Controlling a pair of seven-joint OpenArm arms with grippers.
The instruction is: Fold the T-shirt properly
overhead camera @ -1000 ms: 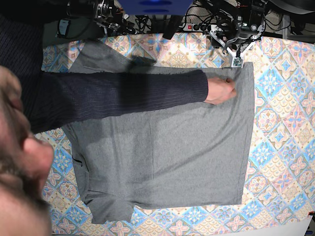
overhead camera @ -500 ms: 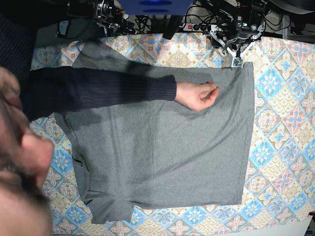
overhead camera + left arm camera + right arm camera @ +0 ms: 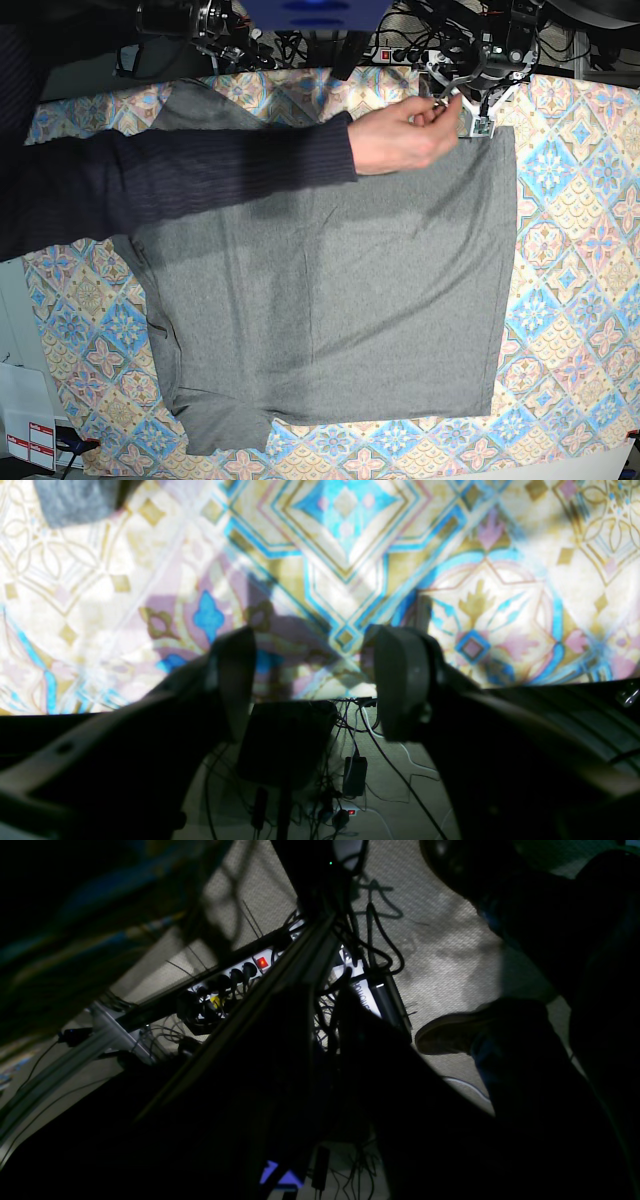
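The T-shirt (image 3: 330,270) lies flat across the frame's centre on the tablecloth (image 3: 580,250), unfolded: the fold has not begun. At upper right, a person's hand (image 3: 400,135) reaches beside your left gripper (image 3: 478,100), jaws spread, empty. The right gripper is mostly closed. Next, seize an edge.

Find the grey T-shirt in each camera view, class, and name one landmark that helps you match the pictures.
Base: T-shirt spread flat, filling the middle.
Left wrist: only a grey corner at top left.
Right wrist: not in it.
Shared landmark: the patterned tablecloth, also under the left pincer.
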